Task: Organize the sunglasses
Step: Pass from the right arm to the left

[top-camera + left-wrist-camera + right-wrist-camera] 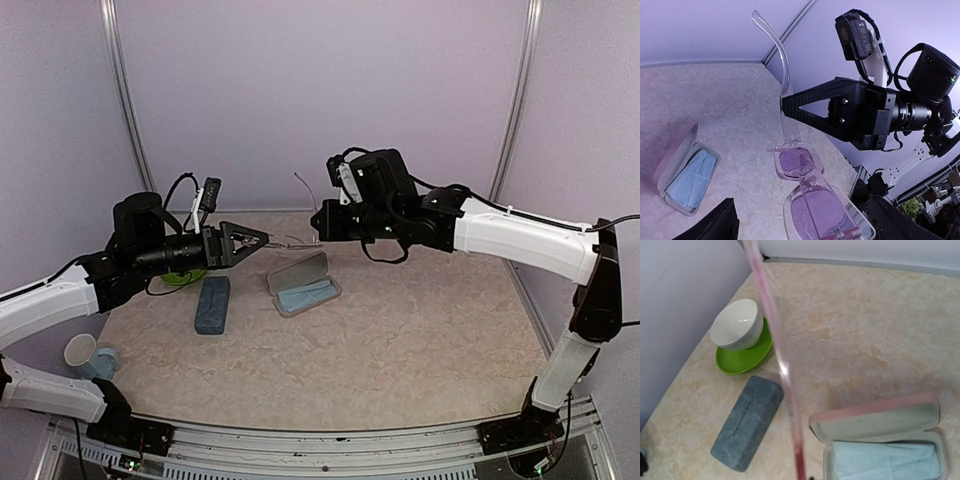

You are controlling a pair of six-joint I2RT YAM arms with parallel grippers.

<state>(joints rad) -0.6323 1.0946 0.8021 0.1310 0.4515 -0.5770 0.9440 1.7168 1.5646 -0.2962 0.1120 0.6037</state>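
Pale lavender walls close in a marbled beige table (420, 340), and both arms reach toward the upper middle of the overhead view, well above the surface. The sunglasses (812, 206), a clear-framed pair with purplish lenses, hang in the air between the two claws, right of the left one and left of the right one. The right gripper (787, 106) is pressed together on one long translucent temple, which rises toward the top of the left wrist view; the same temple crosses the right wrist view as a blurred pinkish streak. The left gripper (259, 238) stands spread, its dark fingers (717, 222) at the lower corners of its own view with the lenses between them, and no contact is visible. Below on the table, an open pink case (300, 283) holds a light-blue cloth (882, 460). To its left lies a closed blue-grey case (212, 304). Farther left, a white bowl (737, 330) sits tilted on a green plate (747, 360).
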